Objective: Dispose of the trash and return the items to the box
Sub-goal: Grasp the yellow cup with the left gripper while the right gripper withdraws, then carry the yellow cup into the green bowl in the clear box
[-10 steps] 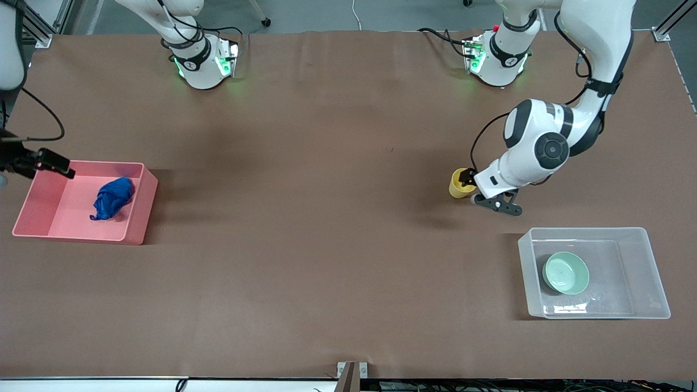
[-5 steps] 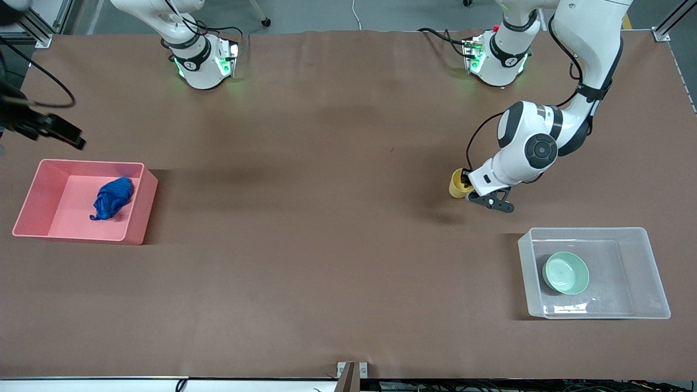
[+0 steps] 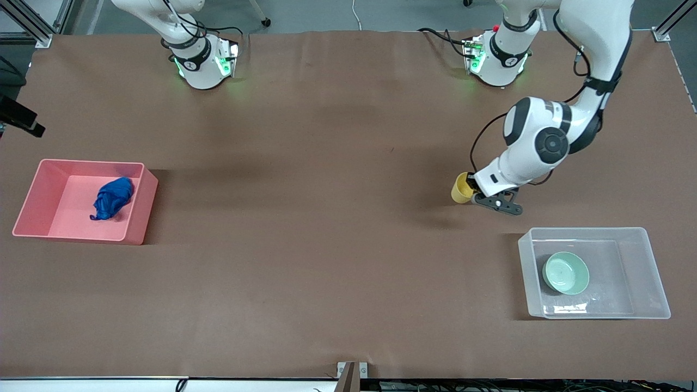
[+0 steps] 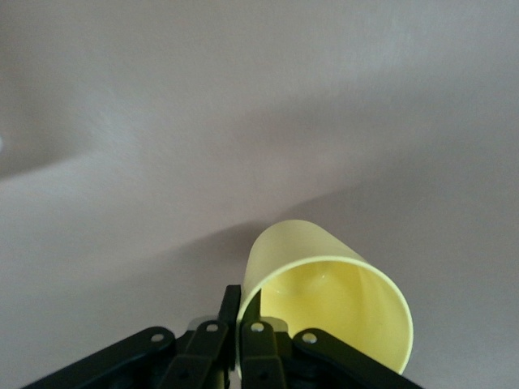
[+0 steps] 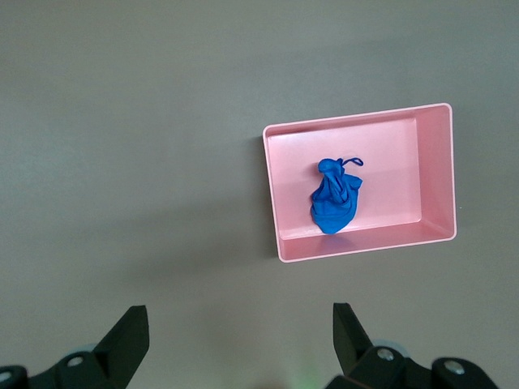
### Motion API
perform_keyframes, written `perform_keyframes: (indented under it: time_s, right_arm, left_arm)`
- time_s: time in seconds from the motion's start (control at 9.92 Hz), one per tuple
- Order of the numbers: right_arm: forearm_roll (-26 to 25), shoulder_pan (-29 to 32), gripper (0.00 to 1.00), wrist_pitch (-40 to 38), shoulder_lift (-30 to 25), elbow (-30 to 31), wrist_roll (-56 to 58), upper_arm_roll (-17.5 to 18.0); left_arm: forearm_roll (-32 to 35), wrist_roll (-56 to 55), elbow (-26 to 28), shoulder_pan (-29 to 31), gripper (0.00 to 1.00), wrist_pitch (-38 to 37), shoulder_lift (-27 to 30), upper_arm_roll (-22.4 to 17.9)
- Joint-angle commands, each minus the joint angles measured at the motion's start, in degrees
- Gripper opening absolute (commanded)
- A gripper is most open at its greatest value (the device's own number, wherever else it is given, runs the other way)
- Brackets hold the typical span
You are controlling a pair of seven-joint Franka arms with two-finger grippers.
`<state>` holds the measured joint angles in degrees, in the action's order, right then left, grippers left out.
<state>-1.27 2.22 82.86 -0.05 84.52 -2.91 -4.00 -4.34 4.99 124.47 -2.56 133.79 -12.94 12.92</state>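
White arms with black joint bands, green-lit bases, loose black cables; each black claw point(image 4: 237, 348) shows silver screws.

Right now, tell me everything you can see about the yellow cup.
The yellow cup is small, smooth and slightly glossy, like thin plastic, and looks empty. It is tilted, its open mouth turned toward the wrist camera. The left gripper is shut on its rim, one finger inside, one outside. It is above the brown table, farther from the front camera than the clear box; whether it touches the table is unclear.

Robotics lab, two bench-mounted arms point(image 3: 550, 147), brown-covered table point(image 3: 326, 218), aluminium framing point(image 3: 32, 24)
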Motion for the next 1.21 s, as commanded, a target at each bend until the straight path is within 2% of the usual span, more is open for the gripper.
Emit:
perform_keyframes:
  time_s: [0.0,0.1,0.3,0.5,0.71,0.81,0.91,1.11]
  right_arm:
    - [0.5,0.5,1.0,1.1,0.1,-0.7,3.8,0.6]
    - [0.3,0.5,1.0,1.0,0.1,-0.7,5.1,0.5]
    - [0.3,0.2,1.0,1.2,0.0,-0.2,4.8,0.1]
    - [0.3,-0.6,1.0,1.2,0.0,-0.2,4.6,-0.2]
    - [0.3,-0.9,1.0,1.3,0.0,-0.2,4.6,-0.3]
    - [0.3,-1.0,1.0,1.3,0.0,-0.2,4.6,-0.3]
    - [0.3,-1.0,1.0,1.4,0.0,-0.2,4.6,-0.3]
    - [0.3,-1.1,1.0,1.4,0.0,-0.3,4.6,-0.2]
  left_arm:
    - [1.2,2.6,-13.5,0.3,0.0,-11.6,-3.7,-3.4]
    - [1.1,4.0,-19.4,0.2,0.0,-14.4,-5.8,-5.8]
    - [0.6,9.3,-30.1,0.2,0.0,-15.0,-11.0,-13.3]
    - [0.4,10.8,-37.3,0.3,0.0,-14.9,-17.6,-20.7]
    - [-0.1,11.6,-46.2,0.8,0.0,-14.2,-25.9,-25.3]
    - [-1.4,13.1,-48.1,1.0,0.0,-13.5,-28.8,-26.5]
    - [-4.5,13.5,-47.8,1.7,0.0,-10.9,-30.3,-26.8]
    - [-7.4,13.6,-47.4,2.3,0.0,-10.5,-31.9,-27.2]
